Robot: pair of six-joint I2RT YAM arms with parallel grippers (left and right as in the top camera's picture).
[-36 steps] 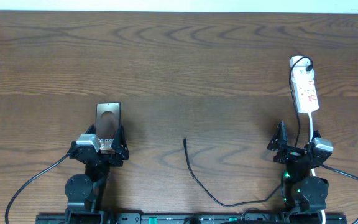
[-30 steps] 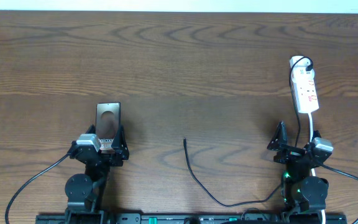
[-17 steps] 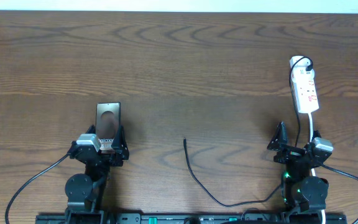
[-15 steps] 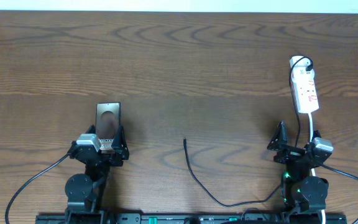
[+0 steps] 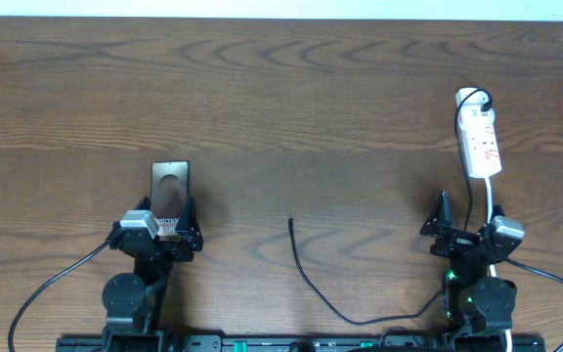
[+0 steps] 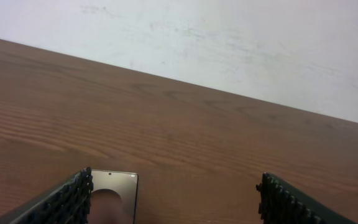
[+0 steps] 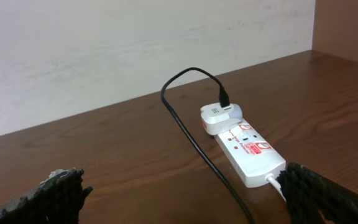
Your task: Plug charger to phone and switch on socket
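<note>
Overhead, surface: a dark brown wood-grain table [image 5: 311, 98] fills the frame; a white band [image 5: 281, 8] runs along the top edge.
Overhead, count: one phone, one charger, one socket, two grippers.
Overhead, phone: the phone [image 5: 170, 181], a flat pinkish-bronze rectangle with a dark oval patch, lies at lower left. Its lower end sits between the spread jaws of the left gripper [image 5: 169, 207].
Overhead, charger: the charger [image 5: 306, 279], a long thin black cable, curves up from lower centre. Its free tip lies on bare wood, well apart from the phone.
Overhead, socket: the socket [image 5: 481, 142], a white elongated power strip with red marks, lies at right, above the right gripper [image 5: 469, 210].
Overhead, writing: white lettering at the phone's lower end reads "Galaxy", the line below it too small to read.
Left wrist, surface: the same wood below a plain white wall [image 6: 229, 43] with faint scuffs.
Left wrist, gripper: two black ribbed fingers [image 6: 67, 199] stand wide apart, holding nothing. The phone's upper end shows just beside the left-hand one; contact cannot be told.
Right wrist, surface: wood, white wall, and a brown wooden panel [image 7: 347, 28] at upper right.
Right wrist, gripper: jaws wide apart, nothing between them.
Right wrist, socket: the strip lies at centre right with one white adapter block [image 7: 219, 118] plugged in at its far end and the charger's cable looping out of it. A white cord [image 7: 272, 180] leaves the near end.
Right wrist, writing: red-outlined labels on the strip, text not legible.
</note>
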